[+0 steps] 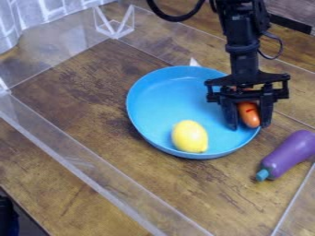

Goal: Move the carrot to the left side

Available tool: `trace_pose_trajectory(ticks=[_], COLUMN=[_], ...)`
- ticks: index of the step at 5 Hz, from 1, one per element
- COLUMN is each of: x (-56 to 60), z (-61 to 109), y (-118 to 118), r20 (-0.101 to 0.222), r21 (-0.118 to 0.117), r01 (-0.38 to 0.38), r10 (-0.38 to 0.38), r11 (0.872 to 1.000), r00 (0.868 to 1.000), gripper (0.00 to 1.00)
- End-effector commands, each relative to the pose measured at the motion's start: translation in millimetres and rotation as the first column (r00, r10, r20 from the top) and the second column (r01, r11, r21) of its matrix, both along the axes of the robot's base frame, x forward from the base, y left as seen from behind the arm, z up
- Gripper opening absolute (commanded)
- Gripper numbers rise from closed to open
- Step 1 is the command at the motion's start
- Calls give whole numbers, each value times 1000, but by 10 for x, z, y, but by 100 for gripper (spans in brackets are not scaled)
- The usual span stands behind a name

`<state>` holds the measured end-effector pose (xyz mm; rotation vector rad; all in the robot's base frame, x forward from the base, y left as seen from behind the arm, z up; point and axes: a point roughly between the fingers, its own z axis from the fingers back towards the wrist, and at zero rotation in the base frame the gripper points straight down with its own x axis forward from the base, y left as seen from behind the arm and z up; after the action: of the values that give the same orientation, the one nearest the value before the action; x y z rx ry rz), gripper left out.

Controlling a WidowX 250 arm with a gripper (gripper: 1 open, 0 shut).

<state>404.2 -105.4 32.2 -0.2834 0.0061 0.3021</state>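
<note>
The orange carrot (pixel 251 114) lies at the right inner edge of the blue bowl (pixel 157 101). My black gripper (pixel 250 114) points down into the bowl and is shut on the carrot, one finger on each side of it. A large part of the carrot shows between the fingers. The carrot's stem is hidden.
A yellow lemon (pixel 190 136) sits in the bowl near its front. A purple eggplant (pixel 290 153) lies on the wooden table (pixel 87 111) right of the bowl. A clear plastic wall (pixel 74 157) runs along the table's left and front edges.
</note>
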Motion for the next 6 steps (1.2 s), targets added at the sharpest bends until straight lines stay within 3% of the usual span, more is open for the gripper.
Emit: trace_pose_trajectory(ticks=[1,6], x=[75,45], z=[258,380], y=[-40,-44], r20=[76,91], r21=[6,31], r01=[42,93], r10=[-42,-95], r11=[999,995], r00=[996,991], gripper=[0,0])
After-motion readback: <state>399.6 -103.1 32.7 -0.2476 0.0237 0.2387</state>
